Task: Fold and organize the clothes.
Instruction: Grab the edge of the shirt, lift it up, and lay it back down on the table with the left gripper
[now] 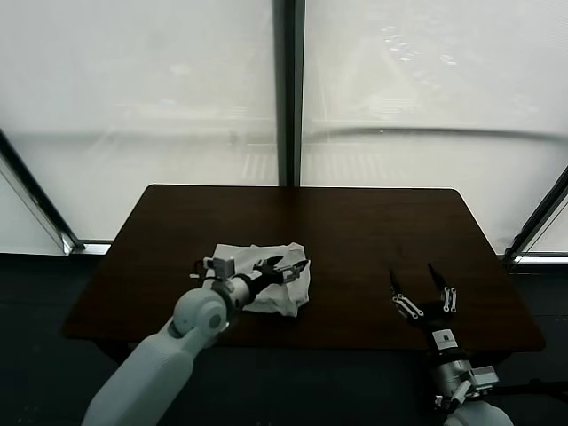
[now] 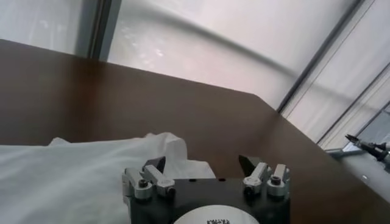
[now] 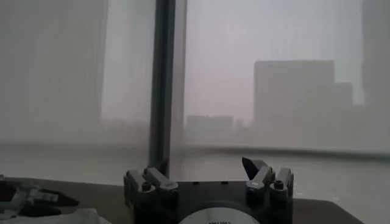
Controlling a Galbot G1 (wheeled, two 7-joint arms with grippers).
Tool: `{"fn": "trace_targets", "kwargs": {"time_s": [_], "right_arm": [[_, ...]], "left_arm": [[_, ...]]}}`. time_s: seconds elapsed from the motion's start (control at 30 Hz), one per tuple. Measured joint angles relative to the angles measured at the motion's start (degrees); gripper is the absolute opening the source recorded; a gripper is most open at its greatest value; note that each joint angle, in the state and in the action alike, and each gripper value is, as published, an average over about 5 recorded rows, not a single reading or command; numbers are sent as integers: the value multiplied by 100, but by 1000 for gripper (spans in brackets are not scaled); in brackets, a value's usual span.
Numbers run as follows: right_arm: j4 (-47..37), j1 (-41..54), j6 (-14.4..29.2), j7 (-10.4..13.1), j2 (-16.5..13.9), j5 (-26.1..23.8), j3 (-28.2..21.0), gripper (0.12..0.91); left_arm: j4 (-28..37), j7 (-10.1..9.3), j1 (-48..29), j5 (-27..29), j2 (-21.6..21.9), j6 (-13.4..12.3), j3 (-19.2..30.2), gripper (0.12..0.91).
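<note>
The clothes are one white T-shirt [image 1: 266, 282], folded into a small bundle on the dark table [image 1: 373, 222], left of its middle. My left gripper [image 1: 286, 267] hovers open just over the bundle, fingers pointing right across it. In the left wrist view the white fabric [image 2: 73, 176] lies under and beyond the open left gripper [image 2: 203, 163], nothing between its fingers. My right gripper [image 1: 424, 286] stands open near the table's front right, fingers pointing away from me, apart from the shirt. The right wrist view shows the open right gripper [image 3: 204, 165] against the window.
Bright windows with a dark central post [image 1: 288, 89] run behind the table. Table edges are close on the front and both sides. In the right wrist view a corner of the shirt [image 3: 55, 217] and the left gripper's fingers [image 3: 30, 198] show far off.
</note>
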Motion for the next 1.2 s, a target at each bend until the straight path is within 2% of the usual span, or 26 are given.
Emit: {"fn": "trace_targets", "kwargs": {"time_s": [0.23, 0.5, 0.7, 0.8, 0.97, 1.2], "right_arm": [[15, -47, 23, -2, -14, 13, 52, 907], [-3, 12, 21, -4, -4, 11, -2, 907], [-15, 24, 19, -4, -19, 15, 9, 907], [-40, 26, 67, -8, -64, 39, 54, 907], [-121, -50, 331, -113, -158, 124, 153, 907], [-150, -217, 524, -180, -161, 198, 253, 907]], "left_arm": [[301, 22, -83, 89, -221, -22, 74, 907], [204, -33, -28, 54, -313, 22, 145, 907], [25, -210, 101, 27, -450, 78, 149, 907], [-201, -317, 124, -129, -385, 119, 98, 907], [-694, -355, 33, -637, 158, 96, -91, 907], [-641, -72, 38, -1545, 1756, 9, -362, 907]]}}
